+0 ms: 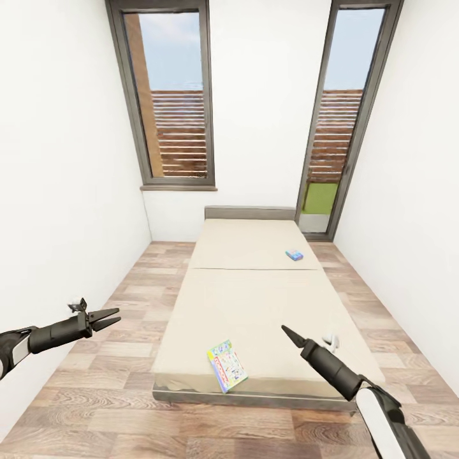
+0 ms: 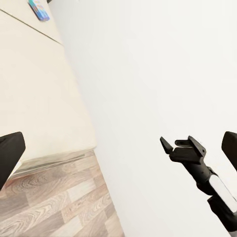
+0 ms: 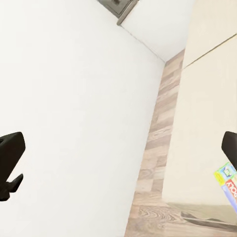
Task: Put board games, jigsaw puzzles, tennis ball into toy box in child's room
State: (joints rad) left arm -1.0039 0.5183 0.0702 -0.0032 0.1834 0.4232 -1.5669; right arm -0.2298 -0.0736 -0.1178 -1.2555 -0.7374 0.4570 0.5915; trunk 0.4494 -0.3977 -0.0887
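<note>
Head view: bed runs lengthwise away from the robot, headboard against the far wall between two tall windows. Mattress is in two parts with a seam across.

Green-edged board game with the white busy cover lies flat at the foot edge of the bed, toward its left corner, turned at an angle. One corner sits about at the edge. Small blue board game lies on the far mattress part, close to the right edge and just beyond the seam. The two are well apart.

Left gripper is out over the wood floor left of the bed, near the left wall. Jaws parted, nothing between them. Right gripper is above the foot end of the bed, right of the green-edged game and clear of it. Its fingers read as one dark point from the head, but the right wrist view has the fingertips at opposite sides of the frame, so spread wide and empty.

Right wrist view also catches a corner of the green-edged game on the mattress. Left wrist view picks up the blue game far up the bed, plus the other arm's gripper against the white wall.
</note>
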